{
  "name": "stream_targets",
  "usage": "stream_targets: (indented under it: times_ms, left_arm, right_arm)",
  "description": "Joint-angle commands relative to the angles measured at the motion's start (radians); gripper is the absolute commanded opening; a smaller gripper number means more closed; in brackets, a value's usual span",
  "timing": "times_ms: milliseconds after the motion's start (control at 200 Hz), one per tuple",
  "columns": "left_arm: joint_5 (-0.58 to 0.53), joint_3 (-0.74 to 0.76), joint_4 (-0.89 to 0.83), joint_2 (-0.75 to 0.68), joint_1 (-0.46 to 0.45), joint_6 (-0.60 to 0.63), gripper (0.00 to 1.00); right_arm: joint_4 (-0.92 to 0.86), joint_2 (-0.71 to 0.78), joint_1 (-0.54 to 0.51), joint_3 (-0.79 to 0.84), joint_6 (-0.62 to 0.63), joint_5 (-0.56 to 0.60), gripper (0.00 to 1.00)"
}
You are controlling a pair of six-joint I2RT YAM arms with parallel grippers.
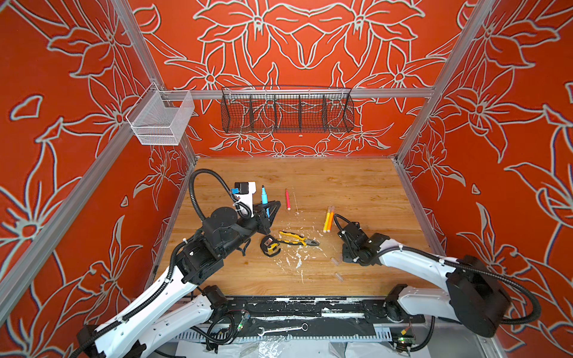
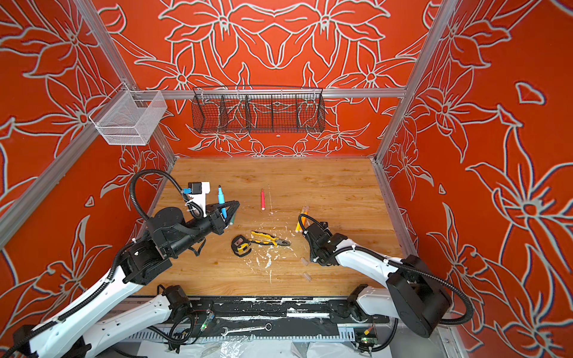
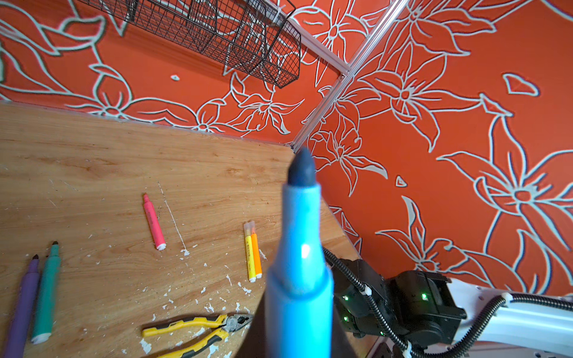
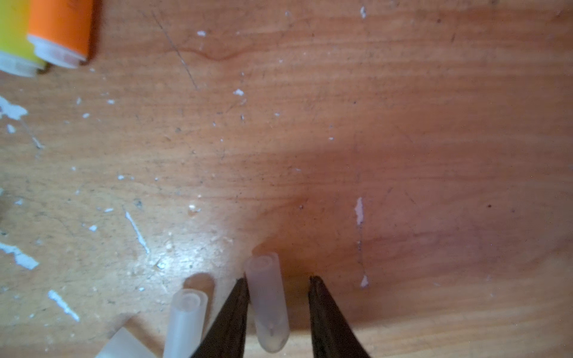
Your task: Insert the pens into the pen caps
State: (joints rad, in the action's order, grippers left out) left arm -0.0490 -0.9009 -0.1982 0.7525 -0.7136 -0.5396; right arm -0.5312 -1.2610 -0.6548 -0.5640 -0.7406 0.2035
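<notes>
Cap [image 4: 268,305] sits in parted R gripper [image 4: 278,279]; L gripper [image 1: 269,210] holds blue pen [image 1: 264,195].

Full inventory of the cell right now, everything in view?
blue pen: 1, blue, held in left gripper
pink pen: 1, pink, mid-table
yellow pen: 1, yellow, against orange pen
orange pen: 1, orange, right of centre
purple pen: 1, purple, beside green pen
green pen: 1, green, table's left
pen caps: three loose visible, clear, at right gripper
pliers: 1, yellow-black, front centre
tape measure: 1, black-yellow, left of pliers
white flecks: many, scattered
black wire basket: 1, back wall
white mesh basket: 1, left rail
wrench: 1, silver, base
left gripper: shut on blue pen
right gripper: open, astride one cap
</notes>
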Motion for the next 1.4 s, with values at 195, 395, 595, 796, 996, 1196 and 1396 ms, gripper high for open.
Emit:
stream_targets:
  times_ms: [195, 395, 595, 796, 996, 1196, 1396]
  left_arm:
    - [0.043, 0.011, 0.012, -0.033, -0.001, 0.008, 0.00]
    - [0.046, 0.005, 0.025, -0.008, -0.001, 0.021, 0.00]
    - [0.069, 0.049, 0.076, -0.046, -0.001, 0.080, 0.00]
    - [0.031, 0.097, 0.099, -0.118, -0.001, 0.103, 0.00]
    - [0.026, 0.105, 0.135, -0.094, -0.001, 0.123, 0.00]
    - [0.060, 0.082, 0.147, -0.017, -0.001, 0.146, 0.00]
    - [0.181, 0.017, 0.121, 0.087, -0.001, 0.185, 0.00]
  right_arm:
    - [-0.026, -0.052, 0.019, -0.018, 0.003, -0.002, 0.30]
    - [-0.018, -0.071, 0.023, -0.024, 0.009, -0.013, 0.25]
    - [-0.024, -0.099, 0.024, -0.035, 0.013, -0.026, 0.17]
    - [-0.026, -0.089, 0.024, -0.030, 0.006, -0.032, 0.10]
    - [-0.004, 0.018, 0.024, -0.013, -0.013, -0.022, 0.08]
    - [0.073, 0.194, 0.024, -0.059, -0.017, 0.010, 0.08]
    - [0.274, 0.276, 0.024, -0.065, -0.081, 0.042, 0.05]
